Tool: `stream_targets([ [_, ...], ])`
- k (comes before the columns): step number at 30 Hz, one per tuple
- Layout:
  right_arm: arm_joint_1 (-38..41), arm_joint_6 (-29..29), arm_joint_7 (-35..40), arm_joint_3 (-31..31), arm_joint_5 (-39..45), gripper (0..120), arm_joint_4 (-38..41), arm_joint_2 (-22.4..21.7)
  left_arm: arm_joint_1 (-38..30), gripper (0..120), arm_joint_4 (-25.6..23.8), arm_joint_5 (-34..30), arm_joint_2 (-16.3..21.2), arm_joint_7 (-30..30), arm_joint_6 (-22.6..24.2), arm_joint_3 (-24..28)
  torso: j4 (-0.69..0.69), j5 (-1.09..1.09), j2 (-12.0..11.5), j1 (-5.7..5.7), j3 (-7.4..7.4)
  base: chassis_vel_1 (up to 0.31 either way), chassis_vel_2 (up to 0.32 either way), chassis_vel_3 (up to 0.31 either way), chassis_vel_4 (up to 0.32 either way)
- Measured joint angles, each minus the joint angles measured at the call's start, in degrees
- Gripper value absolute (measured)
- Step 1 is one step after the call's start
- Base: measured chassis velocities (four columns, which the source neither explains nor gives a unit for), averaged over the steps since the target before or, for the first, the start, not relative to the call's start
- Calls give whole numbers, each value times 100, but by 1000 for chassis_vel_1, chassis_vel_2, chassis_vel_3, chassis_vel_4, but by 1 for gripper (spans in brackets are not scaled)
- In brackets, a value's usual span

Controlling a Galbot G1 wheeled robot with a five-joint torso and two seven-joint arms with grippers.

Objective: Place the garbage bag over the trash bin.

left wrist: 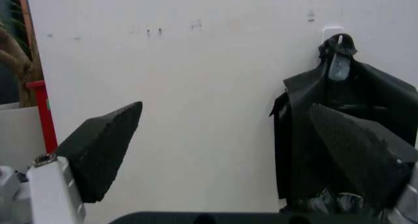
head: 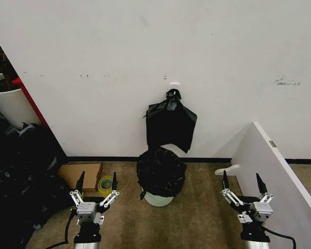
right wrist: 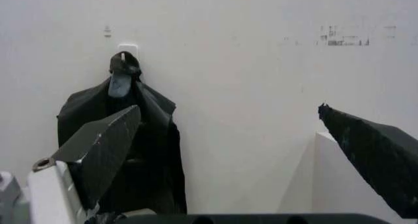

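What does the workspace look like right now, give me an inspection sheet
Surface: brown carpet floor, meeting a white wall.
Job's things: garbage bag already draped over the trash bin, whose white base shows beneath.
Clutter: flat black bag hanging from a wall hook; cardboard; yellow tape roll; dark pile at left.
Grippers: left pincer and right pincer both open, empty, raised and apart from the bin.
Cables: black cable by the left arm.
Surroundings: white panel at right; white container at left.
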Motion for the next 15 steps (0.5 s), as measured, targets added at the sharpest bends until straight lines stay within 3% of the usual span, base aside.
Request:
stream_targets([
  [15,1,-2,4,0,5,100,-1,0,0,100,0,-1,0,0,1,0,0,0,0,0,0,0,0,0,0],
])
